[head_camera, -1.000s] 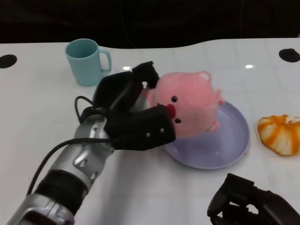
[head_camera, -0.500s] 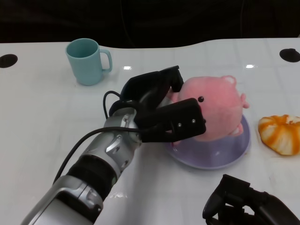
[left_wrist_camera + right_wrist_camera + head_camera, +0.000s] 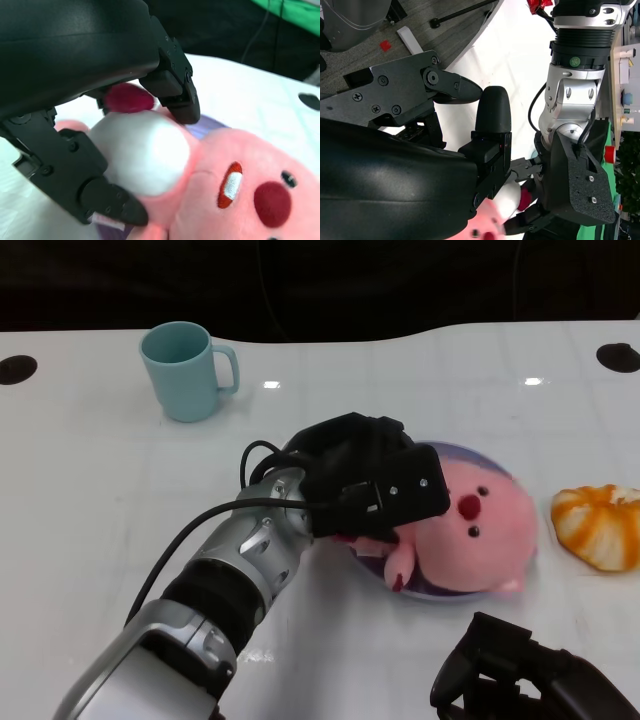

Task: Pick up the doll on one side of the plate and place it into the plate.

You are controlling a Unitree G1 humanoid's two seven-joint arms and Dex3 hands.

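A pink plush doll with a red nose lies tipped over in the lavender plate, its face turned up. My left hand reaches over the plate's left side and lets go of the doll's body. In the left wrist view the black fingers open around the doll's white belly, with a strip of plate behind. My right hand hovers at the table's near right edge, holding nothing. Its fingers are closed together in the right wrist view.
A teal mug stands at the back left. An orange, segmented object lies just right of the plate. Black round marks sit at the far table corners.
My left hand has carried the doll rightward and down from above the plate's left rim. The doll now lies in the plate, tipped over. The right hand has stayed put.
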